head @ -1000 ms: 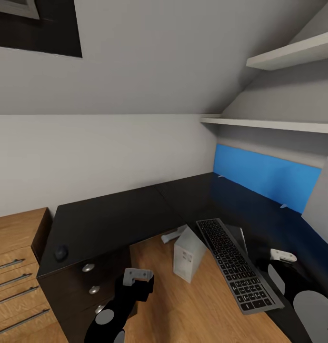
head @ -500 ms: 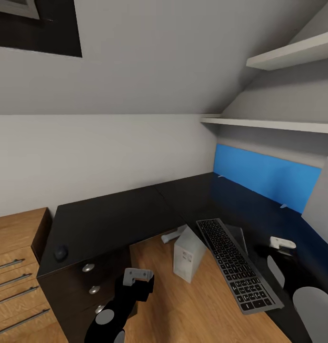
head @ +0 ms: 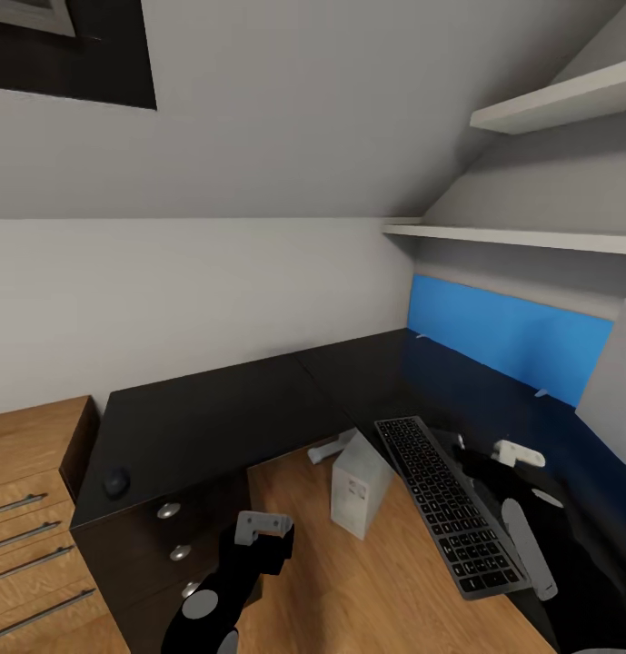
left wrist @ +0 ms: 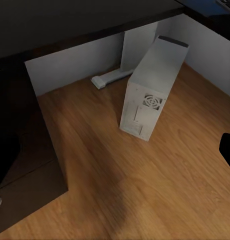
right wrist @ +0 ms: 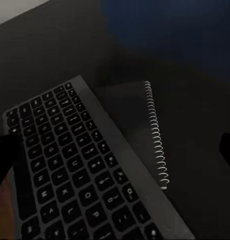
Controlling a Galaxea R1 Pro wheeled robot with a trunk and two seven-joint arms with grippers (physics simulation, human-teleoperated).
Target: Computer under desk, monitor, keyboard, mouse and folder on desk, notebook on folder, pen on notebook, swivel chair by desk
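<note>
- Currently, item one: my right tool (head: 517, 451) hangs over the right wing of the surface (head: 213, 418), just beyond the far long edge of the keyboard (head: 453, 504). Dark finger shapes show at opposite edges of the right wrist view with a wide gap between, so I judge it spread apart, with nothing held.
- Item two: the keyboard lies on the surface with its long axis running from the inner corner out toward me, its near end jutting a little past the edge over the wooden floor (head: 349, 581).
- Item three: the notebook (right wrist: 145, 125), dark with a wire spiral binding, lies flat just beside the keyboard on its far side; one edge appears tucked under the keyboard, though I cannot say for sure. The spiral runs roughly parallel to the keyboard's long side.
- Item four: the relation that matters. The notebook sits directly ahead of and below my right tool; the right arm is much the nearer.
- Item five: my left tool (head: 263, 527) hangs low over the floor in front of the drawers (head: 172, 536); whether it is apart or together I cannot tell.
- Item six: the computer (left wrist: 150, 95) stands upright on the floor under the surface.
- Item seven: the mouse (head: 117, 481) rests on the left wing, near its front corner, well apart from the keyboard.
</note>
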